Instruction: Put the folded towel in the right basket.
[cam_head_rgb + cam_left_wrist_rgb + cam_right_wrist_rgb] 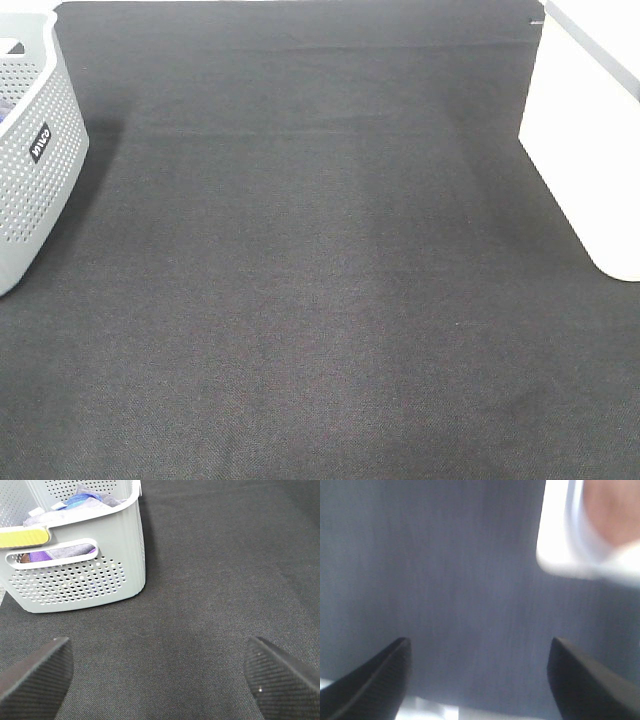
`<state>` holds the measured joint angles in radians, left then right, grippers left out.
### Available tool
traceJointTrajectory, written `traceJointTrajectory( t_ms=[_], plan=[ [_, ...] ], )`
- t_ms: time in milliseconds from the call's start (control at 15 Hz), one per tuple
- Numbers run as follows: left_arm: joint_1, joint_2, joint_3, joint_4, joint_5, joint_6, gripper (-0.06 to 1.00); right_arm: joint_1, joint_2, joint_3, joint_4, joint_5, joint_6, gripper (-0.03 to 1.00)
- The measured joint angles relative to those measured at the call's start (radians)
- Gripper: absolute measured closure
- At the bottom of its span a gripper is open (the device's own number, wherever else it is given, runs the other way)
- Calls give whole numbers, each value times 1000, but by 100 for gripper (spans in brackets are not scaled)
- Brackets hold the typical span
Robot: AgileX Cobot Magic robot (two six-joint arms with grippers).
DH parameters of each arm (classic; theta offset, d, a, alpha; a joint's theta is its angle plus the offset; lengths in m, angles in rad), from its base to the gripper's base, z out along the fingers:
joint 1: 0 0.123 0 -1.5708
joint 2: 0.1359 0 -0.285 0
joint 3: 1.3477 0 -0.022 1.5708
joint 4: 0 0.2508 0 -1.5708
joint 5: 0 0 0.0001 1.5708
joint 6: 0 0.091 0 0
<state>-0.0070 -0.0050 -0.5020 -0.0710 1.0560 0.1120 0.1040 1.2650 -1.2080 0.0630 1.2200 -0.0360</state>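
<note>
The right basket (590, 140) is a plain white container at the right edge of the exterior high view; it also shows blurred in the right wrist view (590, 530), with something pinkish inside. No folded towel lies on the dark cloth. My left gripper (160, 680) is open and empty over the dark cloth, a short way from the grey perforated basket (75, 570). My right gripper (477, 680) is open and empty over the cloth near the white basket. Neither gripper shows in the exterior high view.
The grey perforated basket (30, 170) stands at the left edge and holds purple and blue cloths (82, 500). A dark cloth (320, 280) covers the table between the two baskets.
</note>
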Motion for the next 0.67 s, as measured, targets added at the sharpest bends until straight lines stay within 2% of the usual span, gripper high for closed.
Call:
traceJointTrajectory(
  t_ms=[400, 533, 667],
  plan=[
    [0, 0, 0, 0, 0, 0, 6, 0, -419, 498, 0, -4, 0, 25],
    [0, 0, 0, 0, 0, 0, 6, 0, -603, 628, 0, -69, -5, 25],
    [0, 0, 0, 0, 0, 0, 6, 0, -776, 692, -1, -130, -26, 25]
  ],
)
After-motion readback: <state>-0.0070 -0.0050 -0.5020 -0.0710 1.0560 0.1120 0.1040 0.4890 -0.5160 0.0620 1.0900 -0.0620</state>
